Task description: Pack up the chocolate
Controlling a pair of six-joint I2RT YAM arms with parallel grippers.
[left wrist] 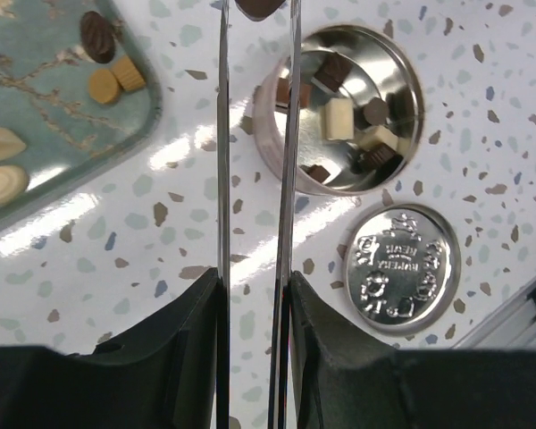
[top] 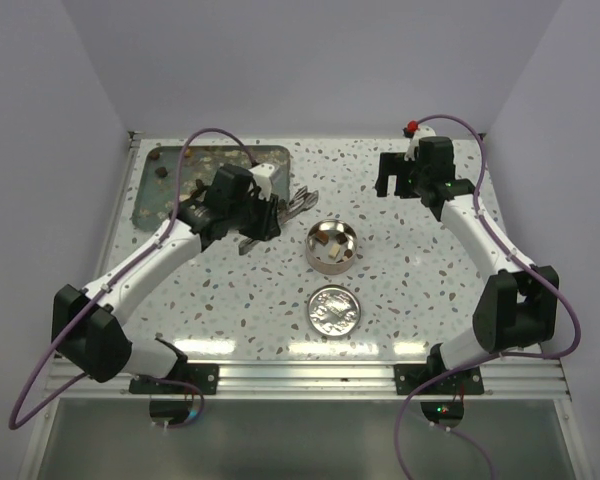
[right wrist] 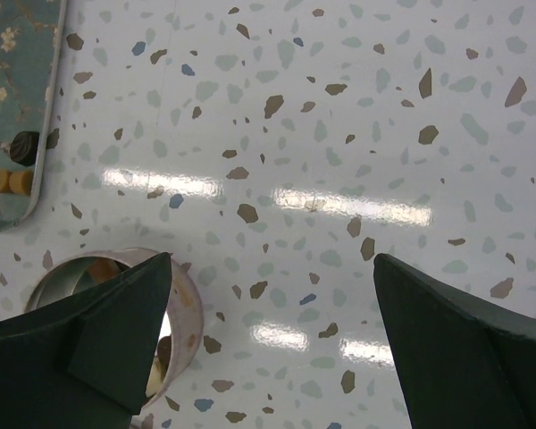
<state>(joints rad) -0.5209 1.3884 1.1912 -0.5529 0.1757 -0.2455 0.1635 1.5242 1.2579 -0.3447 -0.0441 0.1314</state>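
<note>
- Closest to lens: left gripper (left wrist: 255, 353), fingers drawn in narrow and clamped on long thin metal tongs (left wrist: 222, 179), blades running straight out ahead.
- Biggest item: white speckled terrazzo table (top: 400, 270), glossy.
- Next: teal floral rectangular tray (left wrist: 45, 98) at far left, with unpacked chocolate (left wrist: 96, 36) on it, dark and pale cream lumps.
- Idle right gripper (right wrist: 272, 295): fingers spread wide, nothing held, hovering over bare table at far right, well apart from the tongs.
- Open round metal tin (left wrist: 417, 98) mid-table, several dark and cream lumps already inside. Embossed round metal lid (left wrist: 402, 266) flat on the table just beside it, near side.
- Smallest: dark lump (left wrist: 257, 7) between the tong tips, cut off by frame edge. Looks pinched. Tips near the tin's far rim, not clearly over the opening.
- Risks:
  - Release before centring over the opening → lump on the table or bouncing off the rim.
  - Thin blades twisting in the grip → lump squirting out sideways.
  - Blade clipping the tin wall on the way over → tin shoved toward the lid.
</note>
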